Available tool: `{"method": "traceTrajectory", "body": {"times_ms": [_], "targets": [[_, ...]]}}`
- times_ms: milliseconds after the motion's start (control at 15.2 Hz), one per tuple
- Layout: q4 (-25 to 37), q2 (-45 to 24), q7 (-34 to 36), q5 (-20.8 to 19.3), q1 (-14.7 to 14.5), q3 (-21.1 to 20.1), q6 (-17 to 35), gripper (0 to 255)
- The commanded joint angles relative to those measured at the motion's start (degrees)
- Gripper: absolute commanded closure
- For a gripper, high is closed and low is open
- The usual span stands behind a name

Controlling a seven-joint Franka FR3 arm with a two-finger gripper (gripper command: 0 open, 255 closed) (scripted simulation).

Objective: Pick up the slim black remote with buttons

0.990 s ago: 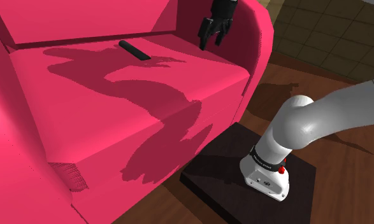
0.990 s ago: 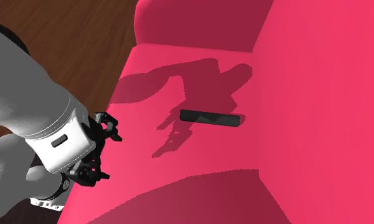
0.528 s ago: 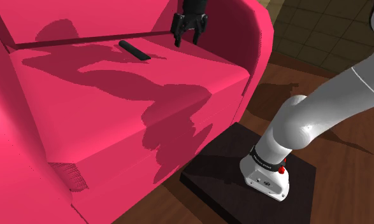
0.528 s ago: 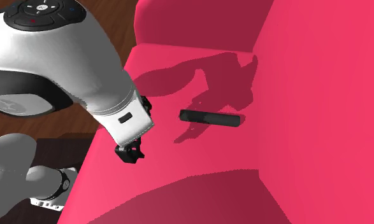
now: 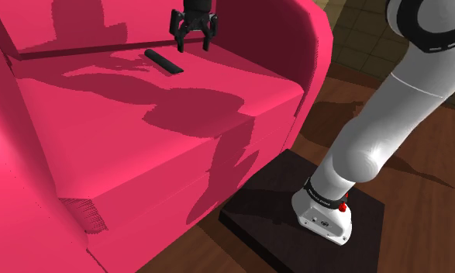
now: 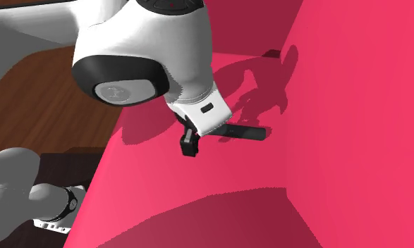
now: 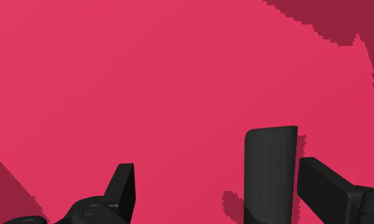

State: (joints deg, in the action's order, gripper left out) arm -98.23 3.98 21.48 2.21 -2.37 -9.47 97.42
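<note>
The slim black remote (image 5: 163, 61) lies flat on the pink sofa's seat cushion (image 5: 140, 132), close to the backrest. My gripper (image 5: 191, 40) hangs open just above the cushion, a little to the shoulder view's right of the remote. In the wrist view one end of the remote (image 7: 270, 172) lies between the spread fingers of the gripper (image 7: 215, 167), near one finger (image 7: 332, 188) with a small gap, and is not clasped. In the second exterior view the hand covers one end of the remote (image 6: 247, 132), and the gripper (image 6: 190, 143) points down at the seat.
The sofa's backrest (image 5: 101, 23) rises right behind the remote and its armrest (image 5: 311, 39) stands at the shoulder view's right. The arm's dark stand (image 5: 311, 209) sits on wooden floor (image 5: 419, 233) beside the sofa, with tiled floor (image 5: 388, 31) beyond.
The gripper has travelled in from over the seat's front edge and toward the shoulder view's left, closing in on the remote. The arm has swung over with it. The remote has not moved.
</note>
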Motion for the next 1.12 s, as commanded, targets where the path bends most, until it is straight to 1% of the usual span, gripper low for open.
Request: {"method": "traceTrajectory", "body": {"times_ms": [0, 264, 330, 792, 924, 990, 1056], "targets": [[6.1, -5.77, 1.7, -0.08, -0.46, -0.63, -0.93, 0], [19.99, -16.94, 4.84, -0.49, -1.86, -1.51, -4.77, 0], [22.42, -18.77, 5.3, -0.58, -2.15, -1.58, -5.53, 0], [15.22, -17.51, 4.83, -0.3, -1.91, -1.49, 0.41, 0], [14.68, -17.44, 4.8, -0.28, -1.9, -1.48, 0.88, 0], [14.77, -17.46, 4.8, -0.29, -1.9, -1.48, 0.81, 255], [14.69, -17.42, 4.76, -0.28, -1.87, -1.47, 0.85, 255]]}}
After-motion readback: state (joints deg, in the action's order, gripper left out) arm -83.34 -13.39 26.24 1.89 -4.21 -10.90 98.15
